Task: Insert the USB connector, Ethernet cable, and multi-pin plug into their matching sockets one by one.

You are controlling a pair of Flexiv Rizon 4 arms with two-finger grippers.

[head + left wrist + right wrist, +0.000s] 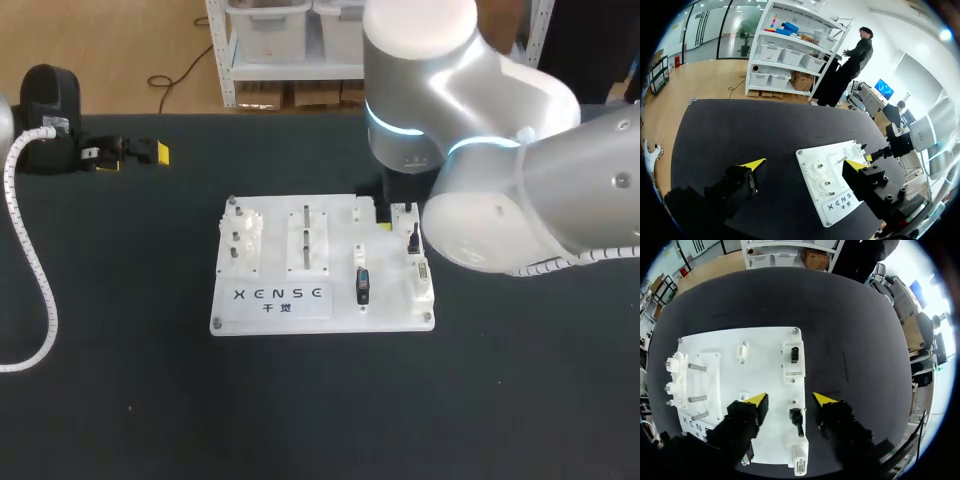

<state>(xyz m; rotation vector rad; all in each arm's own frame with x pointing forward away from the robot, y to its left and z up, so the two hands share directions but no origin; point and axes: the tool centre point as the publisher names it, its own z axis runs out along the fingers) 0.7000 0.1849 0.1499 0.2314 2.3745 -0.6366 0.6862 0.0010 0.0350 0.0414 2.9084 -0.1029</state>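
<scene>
Right gripper [790,400] is holding its 2 jaws apart, gripping nothing and hovering either side of the black plug [796,419]. The plug is sitting by the white board's [765,340] right edge, long axis along it. Left gripper [805,164] is gaping wide, empty, near the counter's [740,130] far left corner.

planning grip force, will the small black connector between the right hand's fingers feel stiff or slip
Likely stiff and light: the black connector looks like small moulded plastic. Its narrow body could twist or tip if the open right hand closes off-centre.
</scene>
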